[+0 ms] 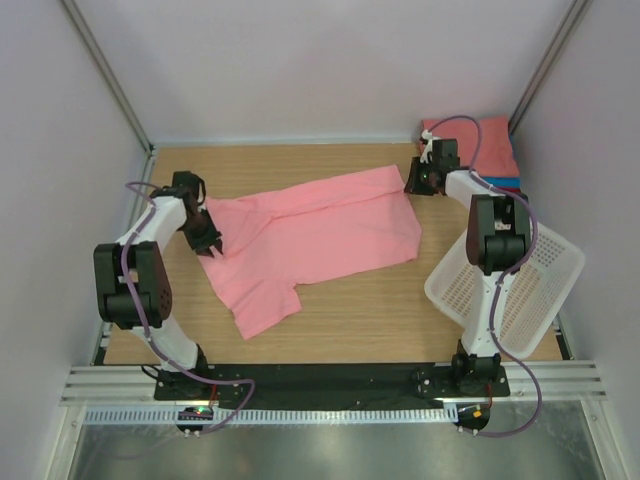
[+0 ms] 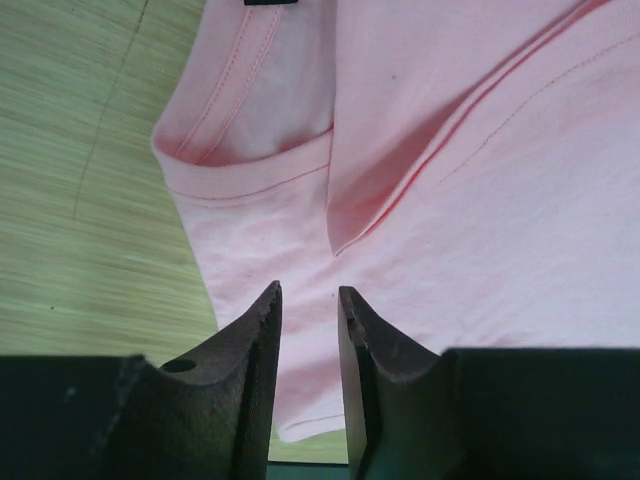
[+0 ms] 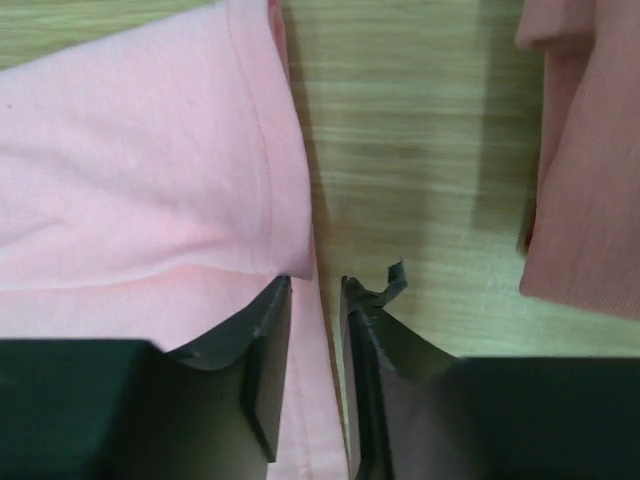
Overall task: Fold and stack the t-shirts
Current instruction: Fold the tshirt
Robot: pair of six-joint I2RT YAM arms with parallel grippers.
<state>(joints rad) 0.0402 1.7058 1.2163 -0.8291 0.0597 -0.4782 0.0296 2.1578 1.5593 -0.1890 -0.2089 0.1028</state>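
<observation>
Pink t-shirt lies spread mid-worktop. Left gripper near its collar and right gripper at its hem are both narrowly parted, pinching nothing. Right arm partly hides the folded stack.

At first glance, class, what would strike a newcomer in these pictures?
A pink t-shirt sprawls across the table, the left gripper and right gripper at its ends. Folded shirts are stacked in the far right corner, and a white mesh basket tilts at the right edge.
</observation>
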